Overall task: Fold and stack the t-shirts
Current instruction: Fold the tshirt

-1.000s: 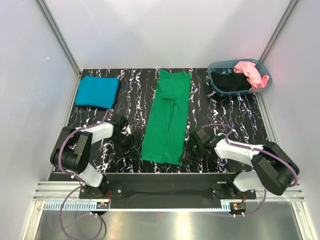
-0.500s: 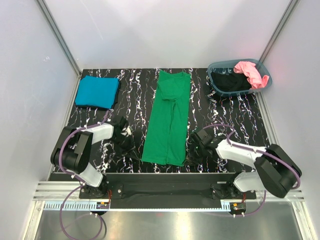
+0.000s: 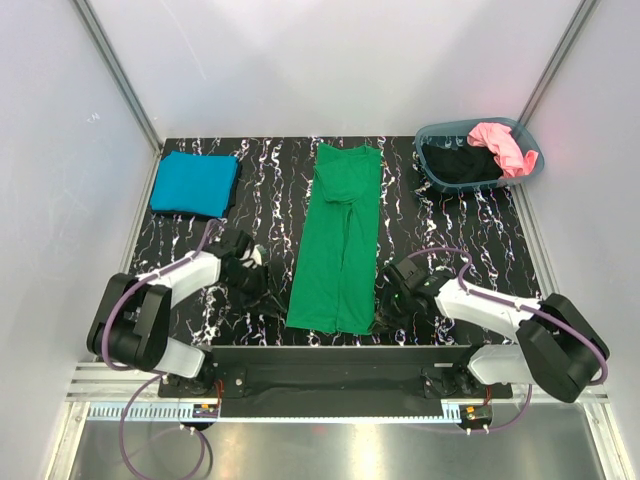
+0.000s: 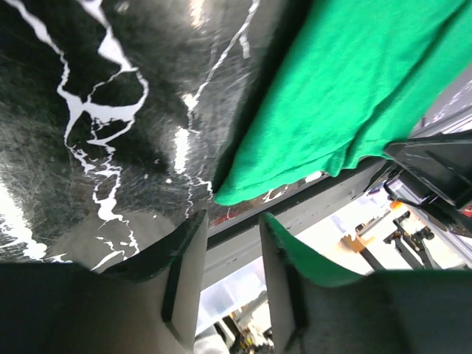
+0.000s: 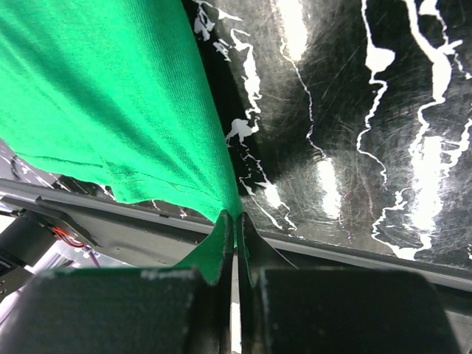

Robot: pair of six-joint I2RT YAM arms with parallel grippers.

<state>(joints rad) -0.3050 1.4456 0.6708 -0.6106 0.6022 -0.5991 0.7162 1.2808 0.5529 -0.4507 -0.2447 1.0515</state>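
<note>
While clamped tight — right gripper [image 5: 233, 221] holds green t-shirt [image 5: 110, 96].

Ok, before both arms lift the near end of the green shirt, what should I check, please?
1. Right gripper shut on a near corner of the green shirt: ok.
2. Left gripper holding the other near corner: not ok; it is open, and the corner lies ahead of its fingers.
3. Shirt lying flat in a long strip: ok.
4. Teal shirt and basket off to the sides of the fold path: ok.
5. All cloth layers caught in the right gripper: cannot tell.
</note>
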